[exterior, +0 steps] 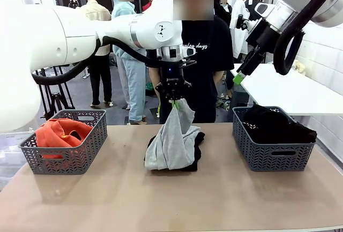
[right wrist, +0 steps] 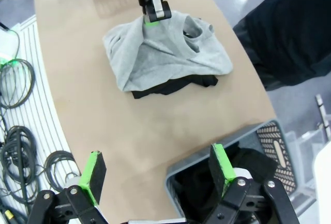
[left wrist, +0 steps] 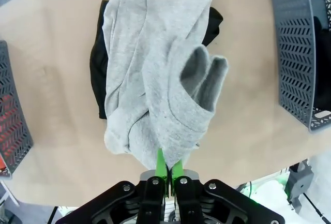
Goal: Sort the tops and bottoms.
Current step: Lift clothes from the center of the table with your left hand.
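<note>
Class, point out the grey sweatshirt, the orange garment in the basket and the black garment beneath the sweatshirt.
Light heather-grey soft sweatshirt [exterior: 171, 146]: front view, draped body.
Bright orange soft garment [exterior: 61, 132]: front view, crumpled top.
Plain black fabric garment [right wrist: 166, 87]: right wrist view, exposed edge.

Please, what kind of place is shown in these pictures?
Probably a robotics lab: the left gripper holds a grey sweatshirt over a table with sorting baskets, and cables lie coiled beside it.

Surface: tan tabletop [exterior: 161, 200]
Left: grey basket [exterior: 59, 159]
Centre: black garment [exterior: 196, 151] lying flat, grey sweatshirt [exterior: 170, 143] resting on it
Right: second grey basket [exterior: 270, 157]
</note>
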Controlling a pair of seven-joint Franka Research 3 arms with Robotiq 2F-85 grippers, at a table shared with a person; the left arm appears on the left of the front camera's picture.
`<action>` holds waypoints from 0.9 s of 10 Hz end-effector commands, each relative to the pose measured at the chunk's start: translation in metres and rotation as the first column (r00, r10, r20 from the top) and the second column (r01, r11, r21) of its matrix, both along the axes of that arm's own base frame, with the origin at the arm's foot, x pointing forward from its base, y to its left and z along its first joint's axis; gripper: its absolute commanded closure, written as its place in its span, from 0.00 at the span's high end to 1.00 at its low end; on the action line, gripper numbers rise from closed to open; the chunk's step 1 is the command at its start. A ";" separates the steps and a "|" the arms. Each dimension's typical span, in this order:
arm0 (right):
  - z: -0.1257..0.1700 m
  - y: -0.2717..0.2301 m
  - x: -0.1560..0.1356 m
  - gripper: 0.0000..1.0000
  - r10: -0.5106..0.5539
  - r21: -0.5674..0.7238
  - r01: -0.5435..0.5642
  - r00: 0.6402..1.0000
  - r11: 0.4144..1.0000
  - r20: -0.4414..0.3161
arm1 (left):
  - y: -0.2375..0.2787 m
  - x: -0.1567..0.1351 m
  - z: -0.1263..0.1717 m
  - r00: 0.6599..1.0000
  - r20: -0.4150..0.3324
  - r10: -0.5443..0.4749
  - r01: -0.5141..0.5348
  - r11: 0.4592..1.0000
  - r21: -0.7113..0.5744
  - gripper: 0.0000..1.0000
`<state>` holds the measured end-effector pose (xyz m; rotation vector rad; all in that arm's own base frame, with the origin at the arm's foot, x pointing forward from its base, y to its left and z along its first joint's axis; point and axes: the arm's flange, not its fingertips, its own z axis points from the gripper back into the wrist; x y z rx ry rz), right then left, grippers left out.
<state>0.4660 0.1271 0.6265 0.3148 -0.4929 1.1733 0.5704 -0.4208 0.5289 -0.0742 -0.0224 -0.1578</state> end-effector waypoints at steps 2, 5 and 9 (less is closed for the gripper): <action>0.000 0.000 0.000 1.00 0.000 -0.006 0.000 1.000 1.000 -0.003 | 0.001 -0.002 -0.007 0.999 -0.042 0.001 -0.002 1.000 -0.006 0.00; 0.000 0.000 0.000 1.00 0.000 -0.006 0.000 1.000 1.000 -0.003 | 0.003 0.007 0.050 0.996 -0.078 0.045 -0.042 0.998 0.042 0.00; 0.000 0.000 0.000 1.00 0.000 -0.006 0.000 1.000 1.000 -0.003 | -0.025 -0.008 0.156 1.000 0.000 -0.005 0.005 0.993 0.115 0.00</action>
